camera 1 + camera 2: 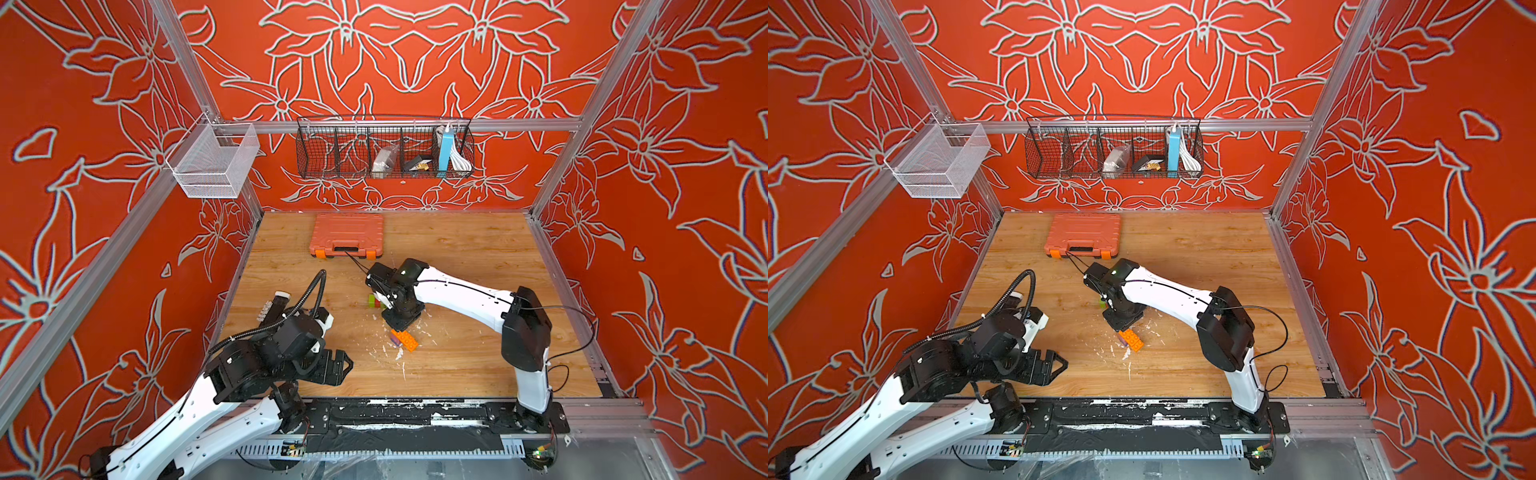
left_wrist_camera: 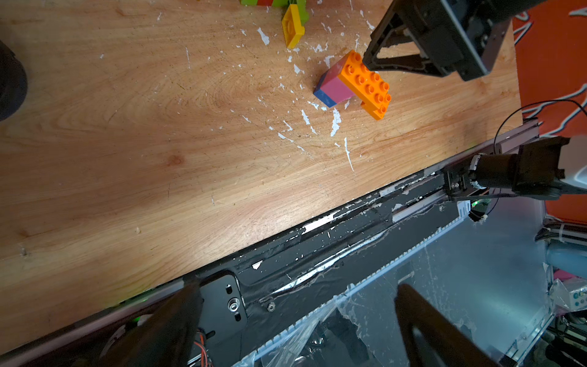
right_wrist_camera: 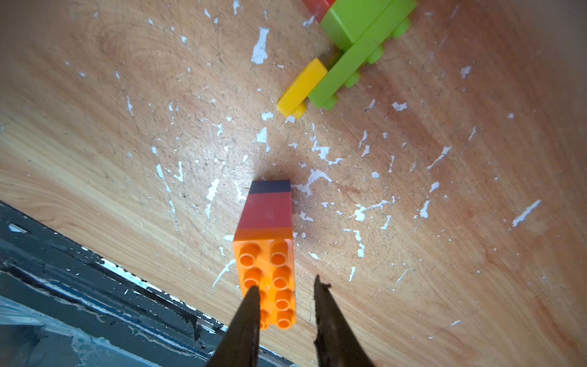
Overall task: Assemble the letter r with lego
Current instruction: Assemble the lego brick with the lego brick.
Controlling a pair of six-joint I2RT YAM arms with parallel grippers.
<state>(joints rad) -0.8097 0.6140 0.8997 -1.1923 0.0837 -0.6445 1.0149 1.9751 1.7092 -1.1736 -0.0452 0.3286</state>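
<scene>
Wood tabletop (image 1: pixel 457 365) flecked white, lego bricks (image 1: pixel 406 341), red floral walls (image 1: pixel 415 62)

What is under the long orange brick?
A pink brick sits directly under the orange brick, and a blue brick under that, on the table. The underside of its overhanging end and the stack's far side are hidden.

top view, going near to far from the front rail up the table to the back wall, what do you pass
left gripper → orange-topped brick stack → green and red bricks → orange toolbox → black wire basket on the back wall
</scene>
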